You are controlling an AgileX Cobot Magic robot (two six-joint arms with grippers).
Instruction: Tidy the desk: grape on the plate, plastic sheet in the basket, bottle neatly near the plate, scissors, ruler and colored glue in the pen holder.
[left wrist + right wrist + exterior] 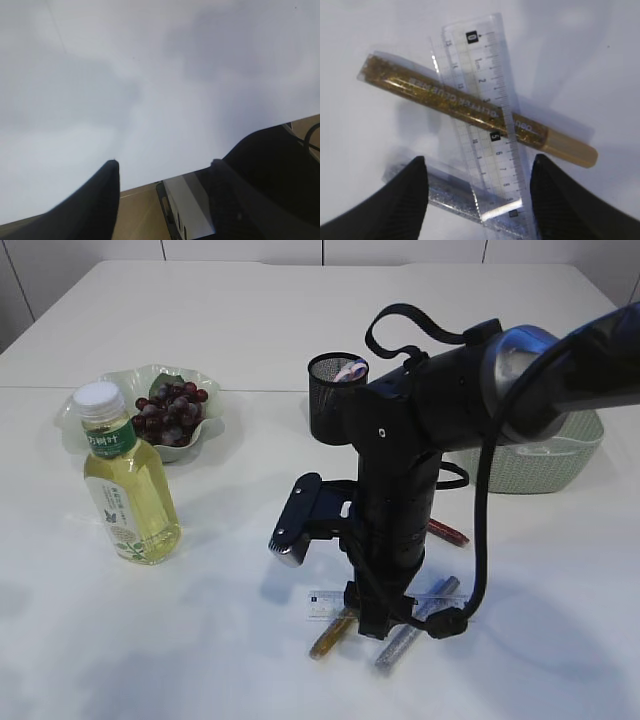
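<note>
**Right arm over the ruler and glue sticks, pickup pending**

Clear ruler (487,120) lies on the worktop (250,330), crossing a gold glue stick (470,107) with a silver glue stick (465,205) beneath it. Right fingers (477,200) spread wide above the pile, grasping nothing. Likely step: stationery into the pen holder (333,390). Next move calls for lowering and pinching a single item, since they overlap.

- Holder: something pink inside
- Plate (120,385): grapes (170,412) on it
- Bottle (125,480): upright beside plate
- Basket (540,465): contents hidden
- Left fingers (165,200): apart, empty
</note>
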